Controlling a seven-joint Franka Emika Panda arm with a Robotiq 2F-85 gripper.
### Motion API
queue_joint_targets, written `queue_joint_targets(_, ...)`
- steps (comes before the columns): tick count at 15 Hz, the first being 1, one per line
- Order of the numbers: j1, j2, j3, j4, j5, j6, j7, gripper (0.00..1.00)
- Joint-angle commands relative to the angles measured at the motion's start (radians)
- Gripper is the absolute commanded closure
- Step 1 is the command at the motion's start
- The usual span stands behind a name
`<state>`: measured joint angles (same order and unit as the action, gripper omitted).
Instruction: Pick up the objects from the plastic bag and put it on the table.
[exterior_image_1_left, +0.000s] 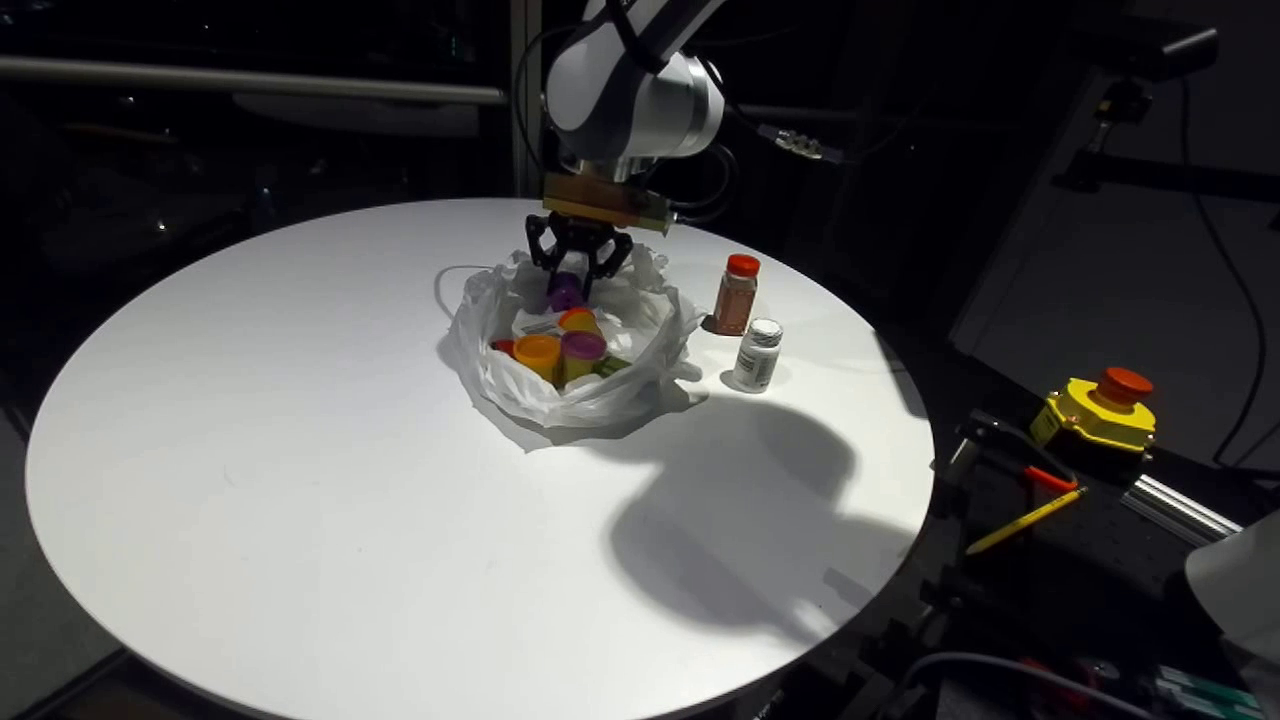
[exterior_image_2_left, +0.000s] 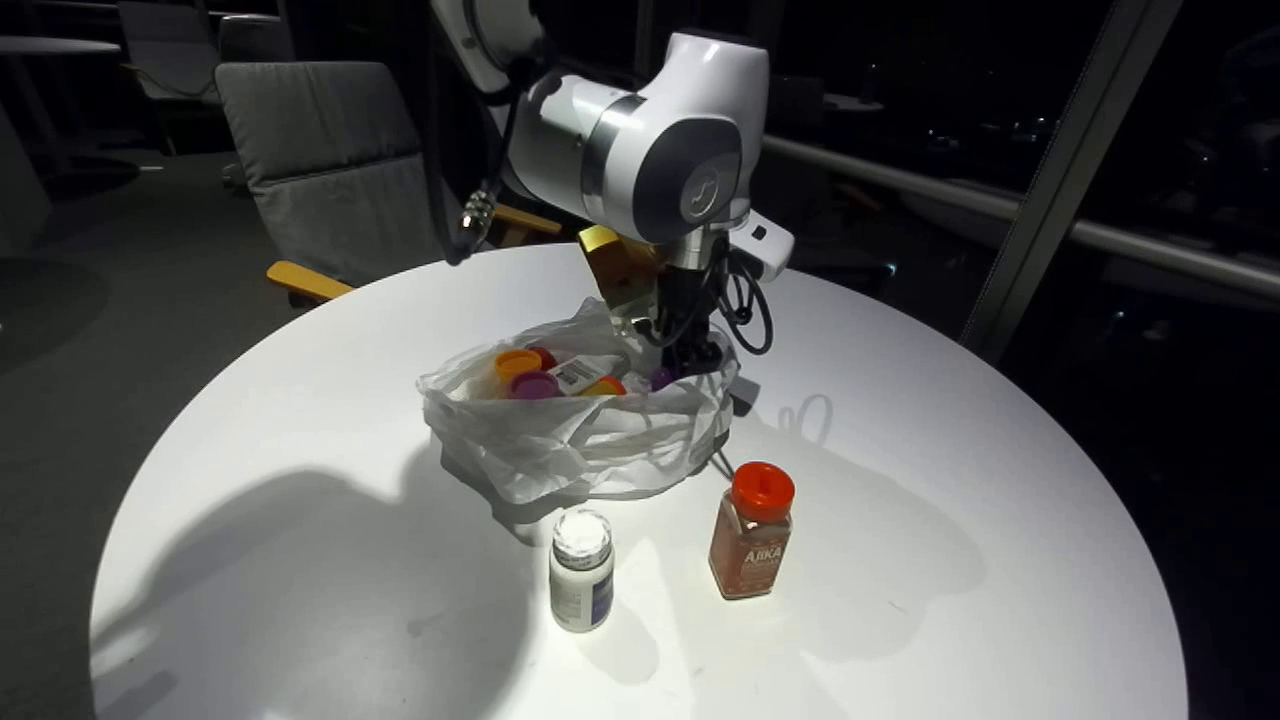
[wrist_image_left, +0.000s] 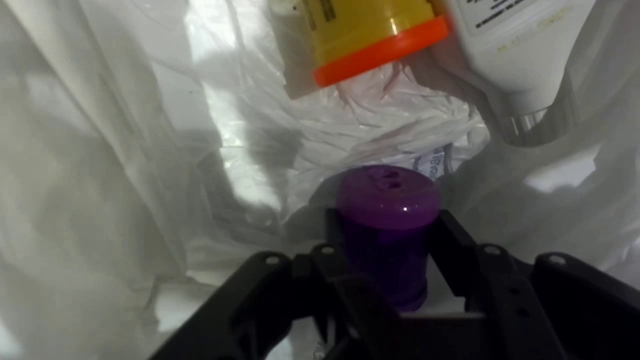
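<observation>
A yellow pencil (exterior_image_1_left: 1027, 521) lies near a red-topped yellow device (exterior_image_1_left: 1098, 414); a grey chair (exterior_image_2_left: 330, 165) stands upright.

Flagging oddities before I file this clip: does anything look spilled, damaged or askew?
No spill or damage shows. Mildly askew: inside the plastic bag the yellow tub sits tilted, its orange lid on, unlike the red bottle and white jar upright on the table.
</observation>
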<state>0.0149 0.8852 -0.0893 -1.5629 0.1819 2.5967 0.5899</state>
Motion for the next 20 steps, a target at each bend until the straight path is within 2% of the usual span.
queue_joint_targets(1,0.006,-0.011,-0.007,-0.004,0.026,0.021,-0.004,0.78)
queue_joint_targets(6,0.021,-0.149,-0.009,-0.168,0.023,0.037,-0.010,0.78)
queue_joint_targets(9,0.032,-0.281,0.002,-0.312,0.024,0.020,-0.022,0.78)
queue_joint_targets(13,0.053,-0.463,0.056,-0.507,0.026,0.025,-0.068,0.78)
queue_joint_targets(16,0.072,-0.573,0.136,-0.627,0.048,0.004,-0.146,0.78)
queue_joint_targets(19,0.127,-0.622,0.209,-0.722,0.048,-0.009,-0.184,0.78)
queue_joint_targets(20,0.157,-0.607,0.216,-0.735,0.015,0.005,-0.174,0.78)
